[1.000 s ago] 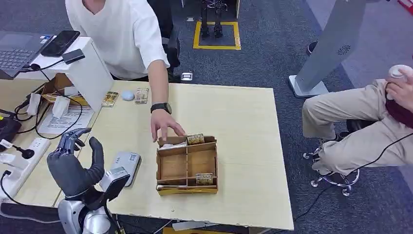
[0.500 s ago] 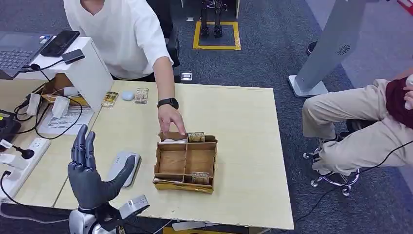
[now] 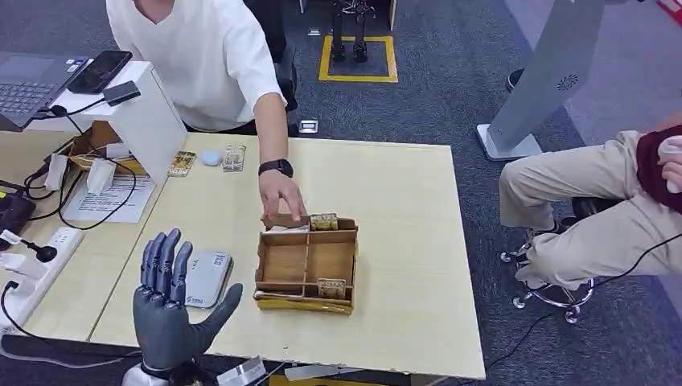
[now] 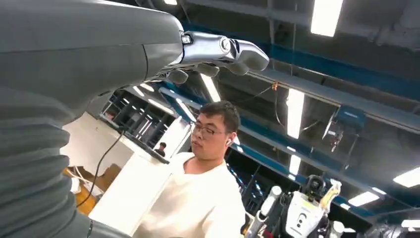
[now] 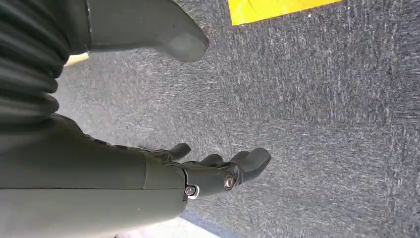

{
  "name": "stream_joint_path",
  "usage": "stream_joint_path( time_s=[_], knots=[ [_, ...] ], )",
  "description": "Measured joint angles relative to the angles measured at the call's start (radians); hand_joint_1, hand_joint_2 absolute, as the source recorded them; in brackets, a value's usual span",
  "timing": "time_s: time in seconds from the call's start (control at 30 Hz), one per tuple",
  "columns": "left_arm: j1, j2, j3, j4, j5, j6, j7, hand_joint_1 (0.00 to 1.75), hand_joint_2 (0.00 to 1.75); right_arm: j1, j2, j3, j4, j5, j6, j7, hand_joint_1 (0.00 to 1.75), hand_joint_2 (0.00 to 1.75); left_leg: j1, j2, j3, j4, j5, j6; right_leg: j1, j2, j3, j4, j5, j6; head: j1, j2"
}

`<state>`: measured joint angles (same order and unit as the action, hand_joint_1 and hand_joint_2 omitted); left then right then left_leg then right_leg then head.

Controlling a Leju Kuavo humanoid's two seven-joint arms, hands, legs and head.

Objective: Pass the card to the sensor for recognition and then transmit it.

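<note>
My left hand (image 3: pixel 171 312) is raised at the table's near left edge, fingers straight and apart, holding nothing. Just beyond it the grey card sensor (image 3: pixel 207 277) lies flat on the table. To the sensor's right stands a brown compartment box (image 3: pixel 277 266), with patterned cards upright at its far side (image 3: pixel 323 223) and near side (image 3: pixel 331 287). A person's hand (image 3: pixel 281 196) rests on the box's far left corner. In the left wrist view the left hand's fingers (image 4: pixel 223 52) are in the air. My right hand (image 5: pixel 163 183) hangs empty above the carpet.
Two more cards (image 3: pixel 182 163) (image 3: pixel 234 158) and a small white round thing (image 3: pixel 211 158) lie at the table's far edge. A white stand (image 3: pixel 137 112), cables and a power strip (image 3: pixel 32 269) crowd the left. A seated person's legs (image 3: pixel 579 201) are to the right.
My left hand has turned its fingers upward and slid right and toward the near edge. The person's hand has settled on the box's far corner, and the box has shifted slightly.
</note>
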<state>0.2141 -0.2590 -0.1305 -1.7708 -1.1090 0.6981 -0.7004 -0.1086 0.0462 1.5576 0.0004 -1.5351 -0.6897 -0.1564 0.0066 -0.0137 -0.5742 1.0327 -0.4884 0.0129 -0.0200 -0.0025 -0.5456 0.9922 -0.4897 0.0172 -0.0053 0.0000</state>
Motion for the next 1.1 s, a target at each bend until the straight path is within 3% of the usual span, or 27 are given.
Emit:
stream_joint_path(
  time_s=[0.23,0.37,0.47,0.57,0.7,0.73,0.83,1.0,1.1],
  knots=[
    [0.038,0.029,-0.010,0.008,-0.207,0.000,0.003,0.00,1.75,0.001,-0.008,0.000,-0.003,0.010,0.000,-0.002,0.00,1.75,0.000,0.000,0.000,0.000,0.000,0.000,0.000,0.000,0.000,0.000,0.000,0.000,0.000,0.000],
    [0.041,0.057,-0.024,0.032,-0.265,0.000,0.076,0.00,1.75,0.001,-0.013,0.000,-0.007,0.015,0.000,-0.001,0.00,1.75,0.000,0.000,0.000,0.000,0.000,0.000,0.000,0.000,0.000,0.000,0.000,0.000,0.000,0.000],
    [0.041,0.069,-0.029,0.044,-0.275,0.000,0.094,0.00,1.75,0.001,-0.014,0.000,-0.009,0.014,0.000,-0.001,0.00,1.75,0.000,0.000,0.000,0.000,0.000,0.000,0.000,0.000,0.000,0.000,0.000,0.000,0.000,0.000],
    [0.039,0.094,-0.056,0.057,-0.308,0.000,0.165,0.00,1.75,0.001,-0.016,0.000,-0.011,0.010,0.000,-0.001,0.00,1.75,0.000,0.000,0.000,0.000,0.000,0.000,0.000,0.000,0.000,0.000,0.000,0.000,0.000,0.000],
    [0.008,0.187,-0.165,0.110,-0.386,0.000,0.421,0.00,1.75,0.000,-0.016,0.000,-0.013,-0.004,0.000,-0.002,0.00,1.75,0.000,0.000,0.000,0.000,0.000,0.000,0.000,0.000,0.000,0.000,0.000,0.000,0.000,0.000],
    [0.004,0.202,-0.185,0.117,-0.392,0.000,0.449,0.00,1.75,0.000,-0.016,0.000,-0.013,-0.005,0.000,-0.002,0.00,1.75,0.000,0.000,0.000,0.000,0.000,0.000,0.000,0.000,0.000,0.000,0.000,0.000,0.000,0.000],
    [-0.006,0.238,-0.237,0.135,-0.404,0.000,0.491,0.00,1.75,0.002,-0.016,0.000,-0.014,-0.008,0.000,-0.002,0.00,1.75,0.000,0.000,0.000,0.000,0.000,0.000,0.000,0.000,0.000,0.000,0.000,0.000,0.000,0.000],
    [-0.020,0.285,-0.295,0.159,-0.408,0.000,0.501,0.00,1.75,0.003,-0.017,0.000,-0.017,-0.009,0.000,-0.003,0.00,1.75,0.000,0.000,0.000,0.000,0.000,0.000,0.000,0.000,0.000,0.000,0.000,0.000,0.000,0.000],
    [-0.042,0.321,-0.339,0.180,-0.427,0.000,0.580,0.00,1.75,0.004,-0.017,0.000,-0.018,-0.012,0.000,-0.003,0.00,1.75,0.000,0.000,0.000,0.000,0.000,0.000,0.000,0.000,0.000,0.000,0.000,0.000,0.000,0.000]
  ],
)
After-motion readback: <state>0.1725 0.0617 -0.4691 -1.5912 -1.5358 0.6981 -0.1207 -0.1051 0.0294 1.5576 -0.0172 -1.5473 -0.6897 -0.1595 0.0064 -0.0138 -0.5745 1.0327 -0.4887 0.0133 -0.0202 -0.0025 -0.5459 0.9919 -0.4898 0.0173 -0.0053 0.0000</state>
